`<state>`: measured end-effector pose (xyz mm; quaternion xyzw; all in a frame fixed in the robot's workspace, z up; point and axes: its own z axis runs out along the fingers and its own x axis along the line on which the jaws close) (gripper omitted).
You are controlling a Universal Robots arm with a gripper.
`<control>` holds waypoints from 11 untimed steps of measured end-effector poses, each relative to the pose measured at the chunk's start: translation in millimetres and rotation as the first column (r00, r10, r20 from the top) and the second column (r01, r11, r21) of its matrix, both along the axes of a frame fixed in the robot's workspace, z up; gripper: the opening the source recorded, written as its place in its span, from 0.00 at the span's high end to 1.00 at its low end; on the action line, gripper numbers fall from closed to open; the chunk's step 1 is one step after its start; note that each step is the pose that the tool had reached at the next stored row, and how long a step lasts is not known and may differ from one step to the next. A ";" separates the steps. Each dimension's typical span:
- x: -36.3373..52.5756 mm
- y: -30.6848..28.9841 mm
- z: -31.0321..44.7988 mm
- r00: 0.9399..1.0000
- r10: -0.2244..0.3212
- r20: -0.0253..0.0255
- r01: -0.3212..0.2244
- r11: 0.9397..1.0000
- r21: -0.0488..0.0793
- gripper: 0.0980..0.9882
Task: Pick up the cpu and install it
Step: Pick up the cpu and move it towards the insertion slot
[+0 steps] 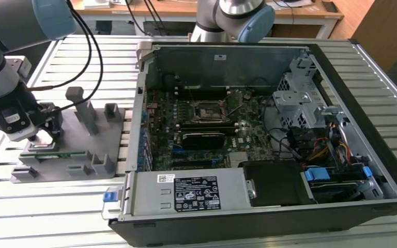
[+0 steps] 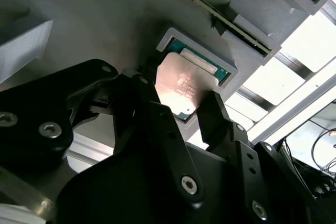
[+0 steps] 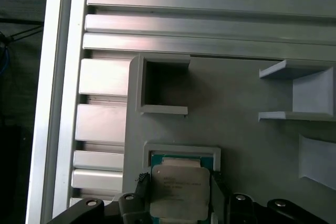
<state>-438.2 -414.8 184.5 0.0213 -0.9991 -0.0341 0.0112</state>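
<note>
The cpu (image 3: 178, 187) is showing a silvery-white square lid over a teal-green board. It is sitting in a shallow square pocket of the grey fixture (image 1: 74, 147). That fixture is lying on the slatted table (image 1: 47, 206), at nine o'clock from the open computer case (image 1: 226, 62). Faint print is crossing the lid, too small to read. A white label (image 1: 197, 194) on the case's metal box is carrying dense black text, also unreadable. The arm (image 1: 5, 77) is reaching down from eleven o'clock. Its gripper (image 1: 36, 135) is pointing at the fixture, with fingers (image 2: 212, 108) spread wide, gripping two opposite edges of the chip.
</note>
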 end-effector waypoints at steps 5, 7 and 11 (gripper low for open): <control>3.7 -0.1 -0.1 1.000 0.000 0.000 0.000 1.000 0.000 0.48; 3.7 -0.1 -0.1 1.000 0.000 0.000 0.000 1.000 0.000 0.48; 3.9 -0.1 0.6 1.000 0.000 0.000 0.000 1.000 0.000 0.48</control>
